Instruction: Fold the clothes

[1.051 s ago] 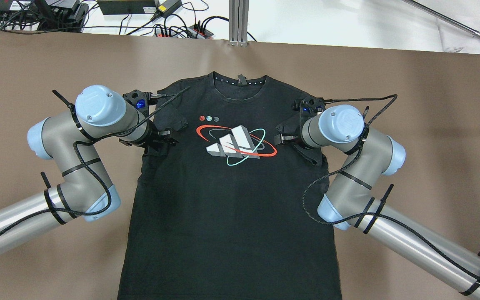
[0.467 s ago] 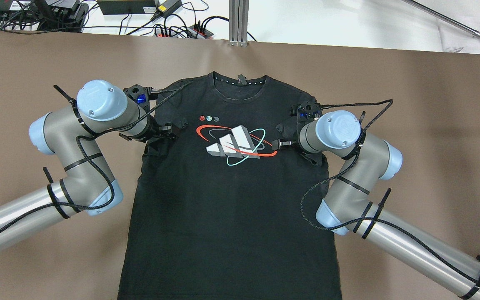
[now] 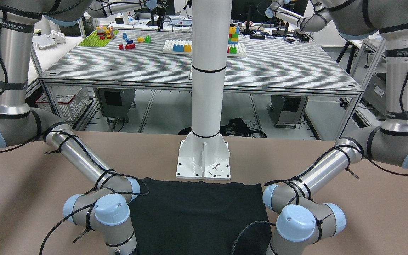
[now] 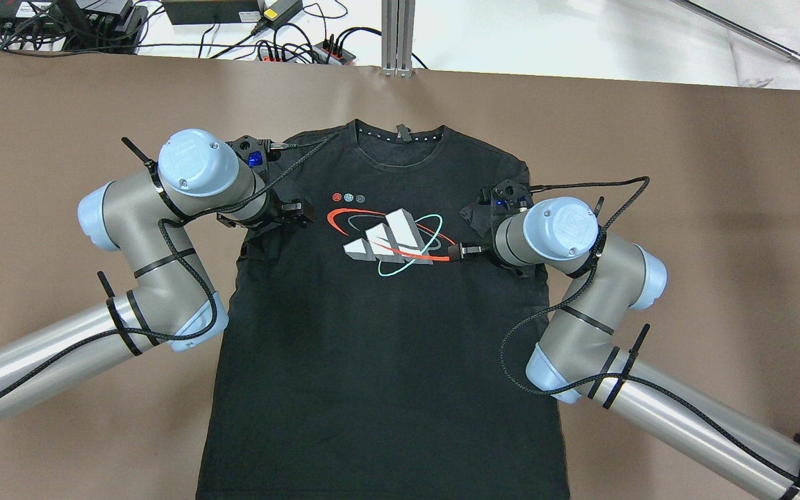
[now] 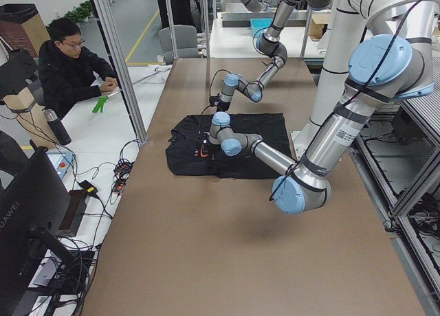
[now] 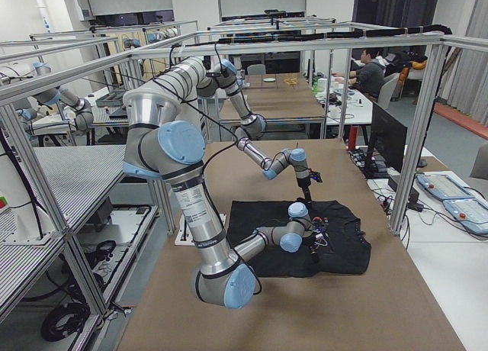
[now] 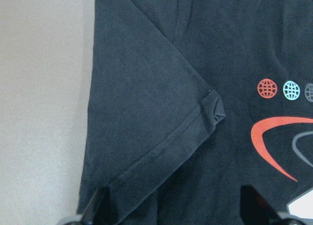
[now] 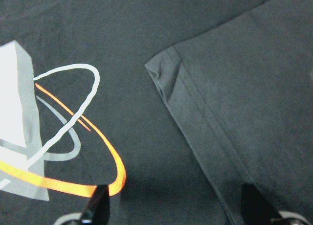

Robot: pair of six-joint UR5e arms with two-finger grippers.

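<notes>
The clothes (image 4: pixel 386 347) are a black T-shirt lying flat, front up, on the brown table (image 4: pixel 685 173), with a white, red and teal logo (image 4: pixel 393 239) and white dots along the collar (image 4: pixel 400 135). Both sleeves are folded inward onto the chest. My left gripper (image 4: pixel 294 208) hovers over the folded left sleeve (image 7: pixel 146 122), open, its fingers spread wide with nothing held. Over the other sleeve (image 8: pixel 244 102) and beside the logo's edge, my right gripper (image 4: pixel 468 248) is open too. The front-facing view shows only the shirt's hem end (image 3: pixel 197 212).
The white robot pedestal (image 3: pixel 204 159) stands at the table's near edge behind the hem. Cables and power strips (image 4: pixel 289 48) lie beyond the far edge. A person (image 5: pixel 69 69) sits at a side desk. Bare brown table flanks the shirt on both sides.
Both arms have shifted a little, the left wrist going right and the right wrist going toward the hem. The sleeves lie folded as before.
</notes>
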